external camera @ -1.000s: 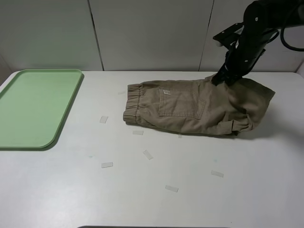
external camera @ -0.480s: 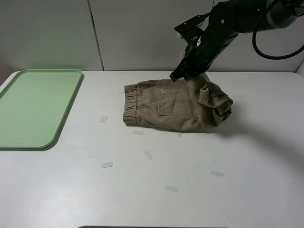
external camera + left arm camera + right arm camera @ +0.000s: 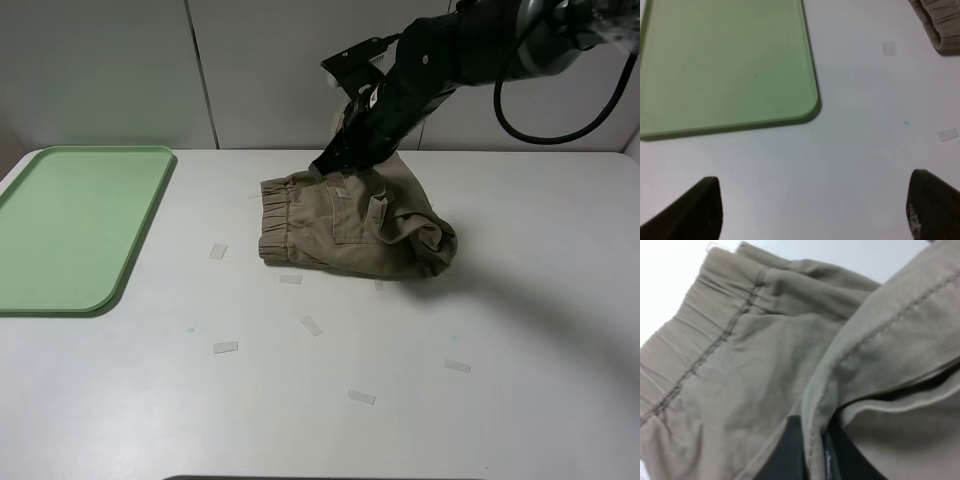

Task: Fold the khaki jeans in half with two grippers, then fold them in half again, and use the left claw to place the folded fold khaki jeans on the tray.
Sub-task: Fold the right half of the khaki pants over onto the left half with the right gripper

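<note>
A pale green tray (image 3: 80,225) lies bare at the left edge of the worktop (image 3: 420,400), waiting for its load. Near the tray's rounded corner the left claw (image 3: 815,200) hovers over bare surface, its fingers (image 3: 700,210) spread wide and holding nothing. The khaki jeans (image 3: 350,230) rest toward the far edge around the middle of the worktop, well apart from the tray, with the gathered waistband (image 3: 275,220) on the tray side and the far end bunched into a rounded roll. Above the waistband end, the right gripper (image 3: 328,166) has its fingers pinched tight on the leg hem (image 3: 880,365), which is lifted and doubled back over the pocket panel. This looks like the second fold, nearly closed but not yet laid down. The next move would call for lowering the hem squarely onto the waistband, letting go without dragging the cloth, and flattening the bulge at the fold; only then could the left claw cross over to take the bundle. Pale slips (image 3: 225,348) dot the near half of the worktop.
</note>
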`<act>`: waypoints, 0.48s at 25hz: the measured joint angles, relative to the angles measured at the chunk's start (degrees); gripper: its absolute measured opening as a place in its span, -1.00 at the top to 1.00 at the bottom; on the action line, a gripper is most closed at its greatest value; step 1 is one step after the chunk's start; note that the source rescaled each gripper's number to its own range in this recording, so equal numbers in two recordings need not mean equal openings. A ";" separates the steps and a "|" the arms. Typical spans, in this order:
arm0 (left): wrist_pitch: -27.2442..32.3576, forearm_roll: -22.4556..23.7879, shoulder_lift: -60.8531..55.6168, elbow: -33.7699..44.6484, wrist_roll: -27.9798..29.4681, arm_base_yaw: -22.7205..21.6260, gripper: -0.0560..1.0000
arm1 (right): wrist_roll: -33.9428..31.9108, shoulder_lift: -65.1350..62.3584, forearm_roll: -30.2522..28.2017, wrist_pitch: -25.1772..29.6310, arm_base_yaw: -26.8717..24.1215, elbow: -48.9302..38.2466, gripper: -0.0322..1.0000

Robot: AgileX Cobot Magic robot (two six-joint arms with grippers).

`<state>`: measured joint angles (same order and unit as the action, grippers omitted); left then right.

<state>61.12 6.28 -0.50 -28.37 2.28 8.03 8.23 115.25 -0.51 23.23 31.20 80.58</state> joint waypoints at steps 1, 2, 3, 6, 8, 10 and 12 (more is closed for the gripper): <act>0.00 0.00 0.00 0.00 0.00 0.00 -0.73 | 0.00 0.61 0.14 -0.19 0.28 0.00 0.88; 0.00 0.00 0.00 0.00 0.00 0.00 -0.73 | 0.00 1.36 0.51 -0.39 0.38 0.00 0.88; 0.00 0.00 0.00 0.00 0.00 0.00 -0.73 | 0.00 2.04 0.51 -0.49 0.60 0.00 0.88; 0.00 0.00 0.00 0.00 0.00 0.00 -0.73 | 0.00 3.06 0.51 -2.26 1.46 0.00 0.88; 0.00 0.00 0.00 0.00 0.00 0.00 -0.73 | 0.00 3.06 1.25 -3.44 1.97 0.00 0.88; 0.00 0.00 0.00 0.00 0.00 0.00 -0.73 | 0.00 3.06 2.07 -4.22 2.38 0.00 0.88; 0.00 0.00 0.00 0.00 0.00 0.00 -0.73 | 0.00 3.06 3.12 -4.62 3.05 0.00 0.88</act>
<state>61.12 6.28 -0.50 -28.37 2.28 8.03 8.23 118.31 2.61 18.61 34.24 80.58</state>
